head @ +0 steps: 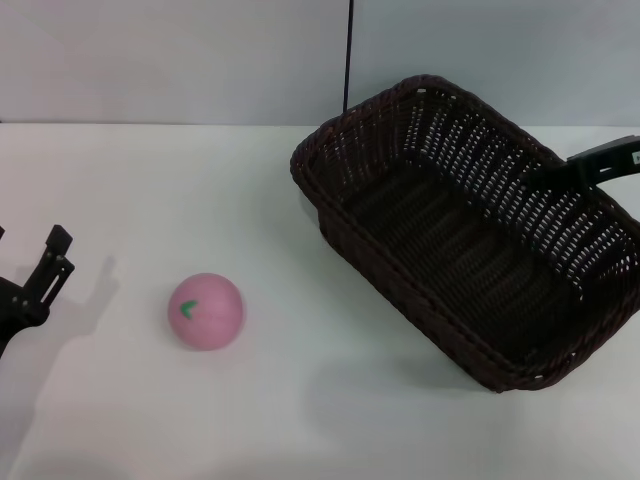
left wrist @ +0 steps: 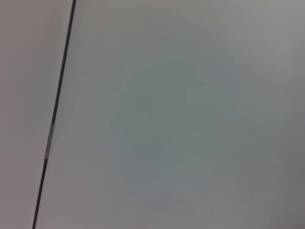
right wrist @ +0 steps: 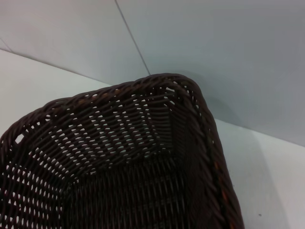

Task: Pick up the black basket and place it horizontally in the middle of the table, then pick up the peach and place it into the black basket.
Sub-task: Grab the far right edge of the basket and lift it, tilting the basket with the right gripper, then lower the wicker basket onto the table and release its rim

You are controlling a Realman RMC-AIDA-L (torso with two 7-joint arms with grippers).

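Plainly unlabelled: black basket (head: 470,240), peach (head: 206,311), white table (head: 150,190).

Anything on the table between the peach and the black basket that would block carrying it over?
Nothing visible. The peach sits alone on the white table, with bare tabletop between it and the black basket. The left end effector is to the peach's left; the right end effector is at the basket's far rim.

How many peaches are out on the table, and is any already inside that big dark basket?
1. The peach sits on the bare white table, to the left of the black basket and apart from it. None shows inside the basket, as far as its interior is visible.
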